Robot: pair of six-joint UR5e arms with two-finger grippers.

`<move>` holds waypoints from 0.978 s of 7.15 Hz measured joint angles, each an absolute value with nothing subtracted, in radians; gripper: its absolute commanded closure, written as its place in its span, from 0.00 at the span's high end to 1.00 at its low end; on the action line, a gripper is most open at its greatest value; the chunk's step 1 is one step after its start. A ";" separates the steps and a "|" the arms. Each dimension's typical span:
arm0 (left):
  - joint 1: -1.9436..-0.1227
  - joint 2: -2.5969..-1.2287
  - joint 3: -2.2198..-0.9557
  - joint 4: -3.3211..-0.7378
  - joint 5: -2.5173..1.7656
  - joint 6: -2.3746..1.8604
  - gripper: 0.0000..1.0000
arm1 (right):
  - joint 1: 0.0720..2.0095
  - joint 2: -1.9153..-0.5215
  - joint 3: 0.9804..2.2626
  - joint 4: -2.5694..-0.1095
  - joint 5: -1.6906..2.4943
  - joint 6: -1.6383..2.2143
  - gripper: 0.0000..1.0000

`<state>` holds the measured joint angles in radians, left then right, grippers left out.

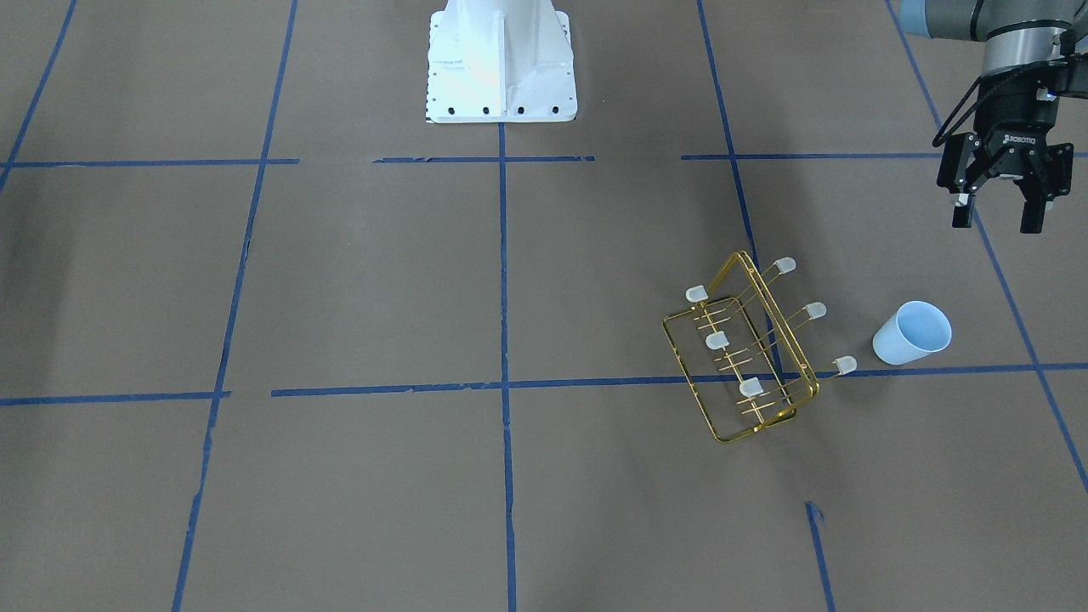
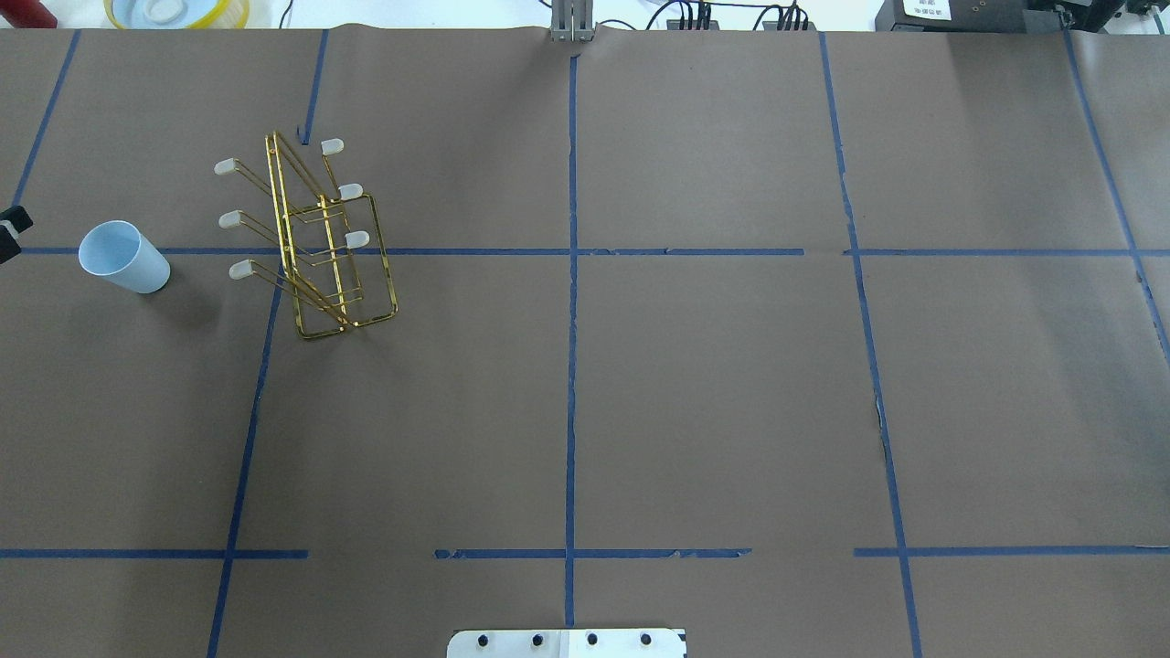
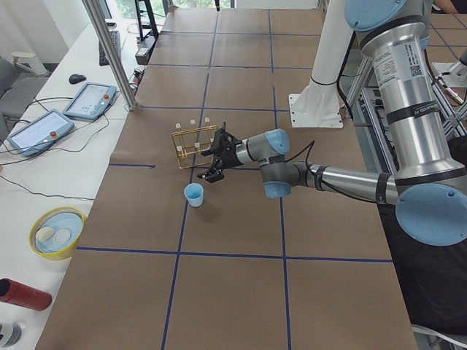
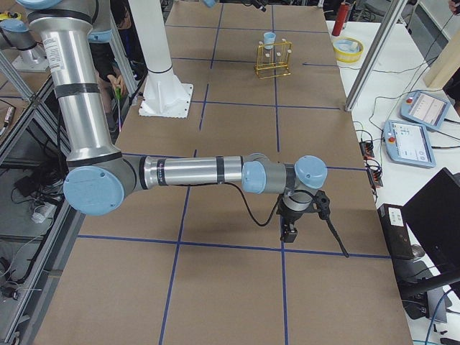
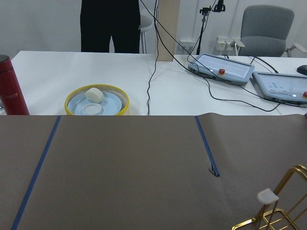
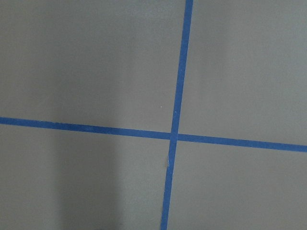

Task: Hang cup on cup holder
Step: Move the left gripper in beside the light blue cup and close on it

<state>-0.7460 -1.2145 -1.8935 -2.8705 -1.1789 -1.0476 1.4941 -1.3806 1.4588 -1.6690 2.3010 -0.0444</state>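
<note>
The cup (image 1: 911, 334) is a pale blue tumbler standing upright on the brown table, mouth up; it also shows in the overhead view (image 2: 123, 259) and the left side view (image 3: 193, 195). Beside it, apart, stands the cup holder (image 1: 801, 357), a gold wire rack with white-capped prongs (image 2: 285, 228), with no cup on any prong. My left gripper (image 1: 996, 219) hangs open and holds nothing, above the table on the robot's side of the cup and farther out toward the table's end. The right gripper (image 4: 291, 230) shows only in the right side view, low over the table and far from both; it is open and holds nothing.
A yellow-rimmed bowl (image 5: 97, 100) and a red bottle (image 5: 10, 86) sit on the white bench beyond the table's far edge, near pendants (image 5: 223, 69) and cables. A person (image 5: 110, 24) stands behind the bench. The robot's white base (image 1: 501, 59) is mid-table.
</note>
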 measured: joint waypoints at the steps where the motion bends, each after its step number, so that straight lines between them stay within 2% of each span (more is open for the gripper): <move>1: -0.682 -1.204 -1.851 -2.934 -1.073 -1.049 1.00 | 1.494 -1.381 1.459 -1.669 2.301 -0.044 1.00; 7: -0.418 -1.226 -1.673 -3.076 -0.671 -1.074 1.00 | 1.494 -1.381 1.459 -1.669 2.301 -0.044 1.00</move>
<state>-0.4185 -1.2262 -1.6728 -3.0759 -0.6713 -1.0744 1.4941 -1.3806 1.4588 -1.6690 2.3010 -0.0444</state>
